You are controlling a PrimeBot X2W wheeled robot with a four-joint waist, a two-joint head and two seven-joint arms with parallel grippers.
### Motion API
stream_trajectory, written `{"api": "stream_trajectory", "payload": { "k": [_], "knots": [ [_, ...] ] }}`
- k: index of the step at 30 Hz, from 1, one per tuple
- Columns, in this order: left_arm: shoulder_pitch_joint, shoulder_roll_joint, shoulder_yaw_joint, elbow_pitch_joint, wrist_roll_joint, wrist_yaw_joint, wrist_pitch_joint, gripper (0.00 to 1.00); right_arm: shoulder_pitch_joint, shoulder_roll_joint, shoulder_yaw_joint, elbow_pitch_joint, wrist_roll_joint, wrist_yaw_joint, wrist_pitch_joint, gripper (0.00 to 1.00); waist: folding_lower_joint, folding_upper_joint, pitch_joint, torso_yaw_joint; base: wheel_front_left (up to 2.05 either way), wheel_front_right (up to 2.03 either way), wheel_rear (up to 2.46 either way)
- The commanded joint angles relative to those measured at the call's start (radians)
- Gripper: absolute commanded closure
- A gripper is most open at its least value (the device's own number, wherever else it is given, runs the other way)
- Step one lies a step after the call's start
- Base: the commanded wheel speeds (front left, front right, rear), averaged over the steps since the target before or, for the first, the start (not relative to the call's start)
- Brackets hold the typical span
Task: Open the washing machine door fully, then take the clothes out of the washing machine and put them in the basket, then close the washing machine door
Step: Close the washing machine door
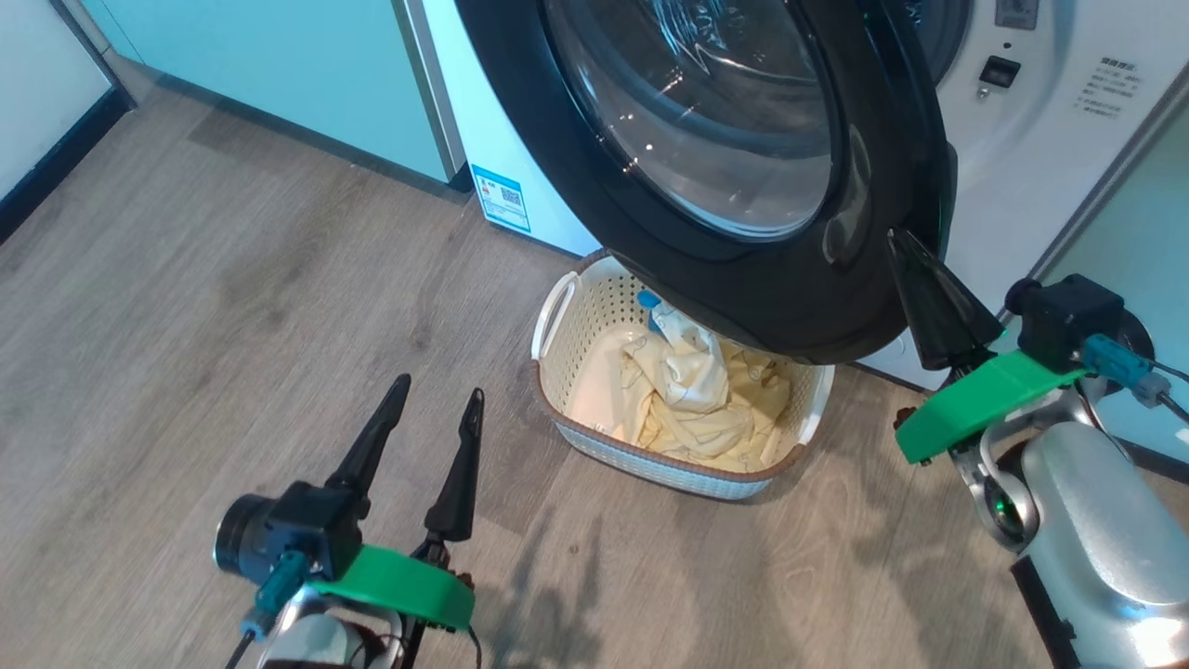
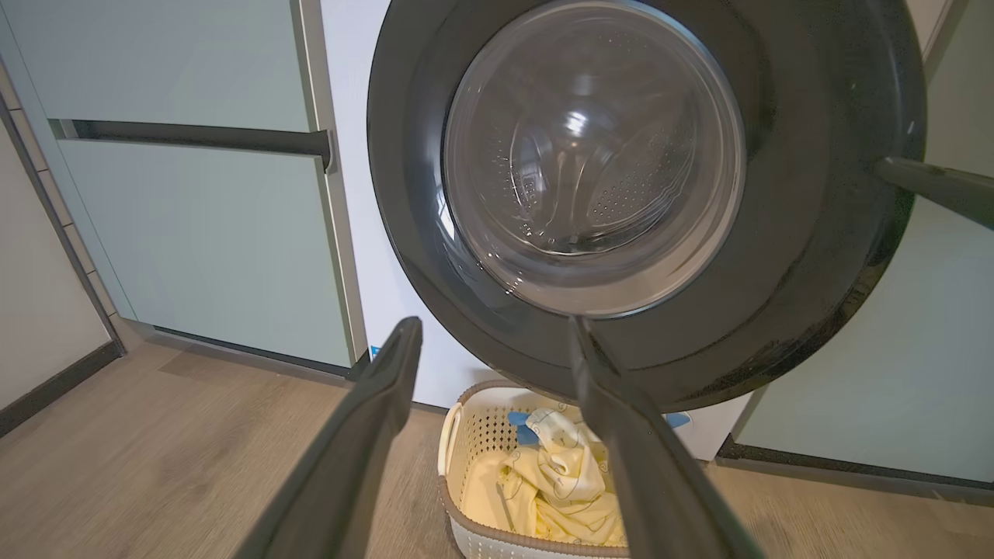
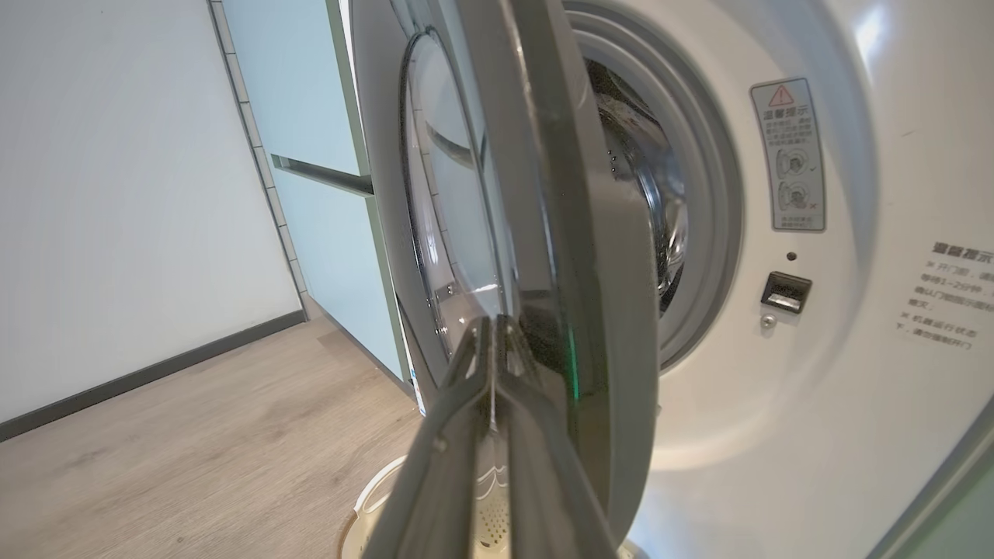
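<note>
1. Right gripper (image 1: 899, 243): fingers pressed together, holding nothing, tip at the outer rim edge of the washing machine door (image 1: 706, 139).
2. Left gripper (image 1: 438, 390): fingers spread, empty, over open floor (image 1: 232, 279), well apart from the basket (image 1: 632, 455).
3. We see the door ajar. The right wrist view gives the gap between the door and the washing machine (image 1: 1022, 167), with the grey seal (image 3: 699, 194).
4. Head view: the clothes (image 1: 697, 390) lie in the basket, which sits partly under the door's lower rim.
5. Left wrist view: the perforated drum (image 2: 621, 194) shows through the glass.
6. Wood-look floor; pale green cabinet (image 1: 307, 74) left of the machine.
</note>
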Motion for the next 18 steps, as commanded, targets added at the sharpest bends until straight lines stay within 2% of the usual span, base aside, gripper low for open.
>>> {"api": "stream_trajectory", "payload": {
  "k": [1, 11, 18],
  "knots": [
    [-0.046, 0.000, 0.036, -0.037, 0.011, -0.004, -0.005, 0.00, -0.045, 0.004, 0.005, -0.029, -0.009, -0.003, -0.010, 1.00, 0.0000, -0.0001, 0.003, 0.001, 0.00, 0.00, 0.00],
    [-0.060, -0.002, 0.029, -0.050, 0.010, -0.005, -0.005, 0.00, -0.079, -0.015, -0.037, -0.011, -0.016, -0.003, -0.010, 1.00, 0.0000, -0.0001, 0.031, 0.016, 0.00, 0.00, 0.00],
    [-0.097, -0.003, 0.011, -0.058, -0.004, -0.007, -0.005, 0.00, -0.145, -0.056, -0.106, 0.013, -0.037, -0.003, -0.010, 1.00, 0.0000, -0.0001, 0.084, 0.040, 0.00, 0.00, 0.00]
  ]
}}
